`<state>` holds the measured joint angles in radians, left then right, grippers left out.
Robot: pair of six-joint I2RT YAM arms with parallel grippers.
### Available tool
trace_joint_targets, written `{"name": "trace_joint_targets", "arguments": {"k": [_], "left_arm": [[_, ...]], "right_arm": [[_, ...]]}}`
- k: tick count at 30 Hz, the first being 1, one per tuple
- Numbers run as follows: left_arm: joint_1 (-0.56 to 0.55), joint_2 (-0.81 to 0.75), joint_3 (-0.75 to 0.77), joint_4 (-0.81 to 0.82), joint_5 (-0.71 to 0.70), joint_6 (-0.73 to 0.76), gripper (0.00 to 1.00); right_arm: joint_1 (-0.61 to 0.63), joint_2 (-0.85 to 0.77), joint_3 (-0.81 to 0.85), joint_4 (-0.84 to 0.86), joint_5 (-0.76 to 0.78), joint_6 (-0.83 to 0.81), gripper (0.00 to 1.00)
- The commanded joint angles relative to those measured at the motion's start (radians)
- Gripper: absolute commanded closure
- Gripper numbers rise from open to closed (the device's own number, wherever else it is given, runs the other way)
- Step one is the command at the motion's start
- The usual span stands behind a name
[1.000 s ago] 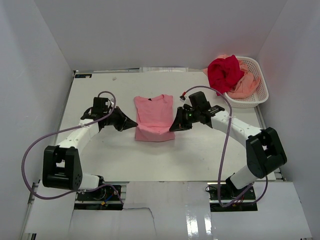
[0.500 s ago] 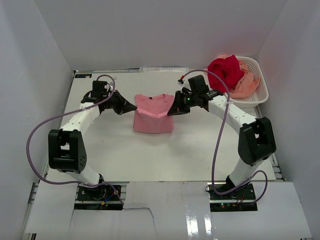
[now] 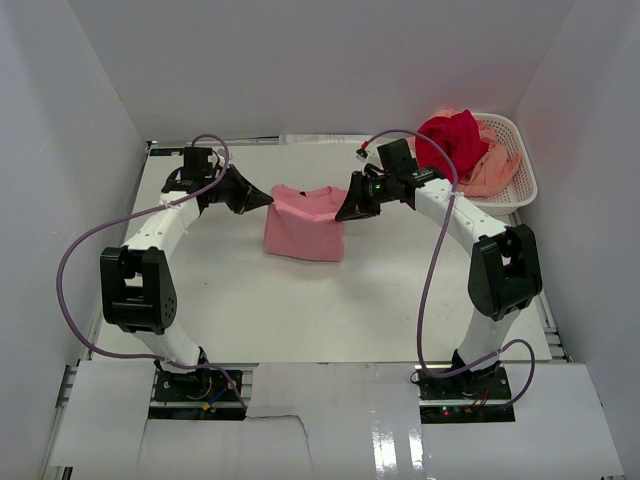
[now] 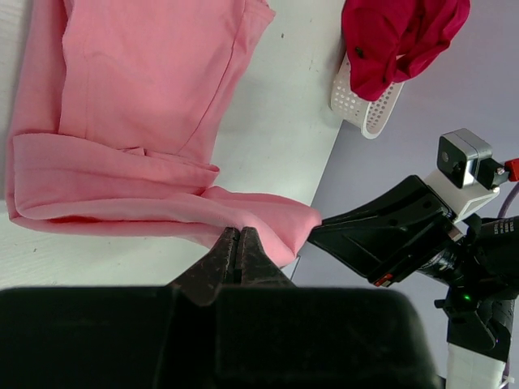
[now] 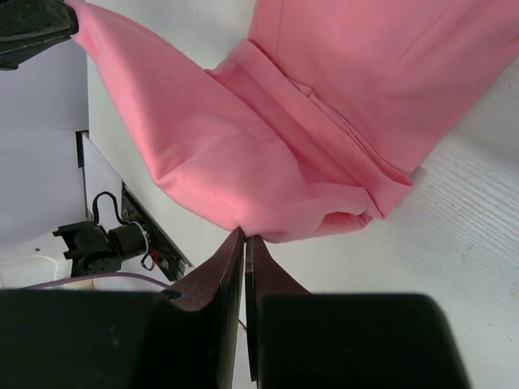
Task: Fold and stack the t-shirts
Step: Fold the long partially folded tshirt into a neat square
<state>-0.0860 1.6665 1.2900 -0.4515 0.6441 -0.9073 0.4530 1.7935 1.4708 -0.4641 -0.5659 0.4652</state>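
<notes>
Since a clean fold needs both ends of an edge carried evenly, the left gripper (image 4: 241, 233) and the right gripper (image 5: 243, 237) are each pinched tight on one corner of the pink t-shirt (image 3: 305, 228). A doubled edge hangs slung between them above the rest of the shirt, which lies only partly flat mid-table (image 3: 380, 300). This looks like the step of laying the cloth over itself. Well apart, at the far right corner, the white lattice basket (image 3: 522, 188) holds the deep red t-shirt (image 3: 450, 142), heaped over the peach-salmon t-shirt (image 3: 492, 172), both not yet folded. Neither blocks the fold.
</notes>
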Motion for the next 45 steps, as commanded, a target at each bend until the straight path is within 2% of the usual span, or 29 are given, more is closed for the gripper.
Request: {"name": "trace_joint_targets", "arguments": {"k": [1,4,19,45], "left_arm": [[0.008,-0.020,0.037,0.000,0.025,0.004,1.00],[0.017,-0.018,0.040,0.002,0.011,0.007,1.00],[0.037,0.121,0.201,0.000,0.043,0.002,1.00],[0.043,0.323,0.466,-0.012,0.057,-0.012,1.00]], "right_arm": [[-0.005,0.000,0.039,-0.011,-0.042,-0.016,0.92],[-0.008,0.006,0.040,-0.008,-0.025,-0.017,0.92],[-0.040,0.129,0.253,-0.082,-0.063,-0.028,0.92],[-0.105,0.308,0.482,-0.082,-0.124,-0.062,0.92]]}}
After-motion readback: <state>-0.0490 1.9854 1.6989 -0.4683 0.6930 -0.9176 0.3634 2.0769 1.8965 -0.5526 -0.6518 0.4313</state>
